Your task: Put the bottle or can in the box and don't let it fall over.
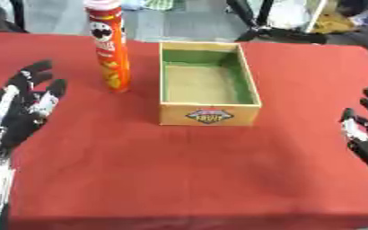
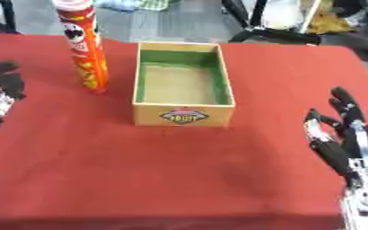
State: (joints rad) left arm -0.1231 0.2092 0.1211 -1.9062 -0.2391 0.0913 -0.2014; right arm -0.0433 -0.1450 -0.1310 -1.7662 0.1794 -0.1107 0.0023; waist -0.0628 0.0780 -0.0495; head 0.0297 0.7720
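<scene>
While the Pringles can stands upright left of the empty wooden box, nothing is done: left robot hand and right robot hand rest spread, holding nothing.

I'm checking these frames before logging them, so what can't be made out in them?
- Tall orange chip can: top cut by the upper edge, both views.
- Label on the wooden box with green lining: only 'FRUIT' readable.
- Left hand: mostly cut off in right eye view.
- Right hand: partly cropped in left eye view.
</scene>
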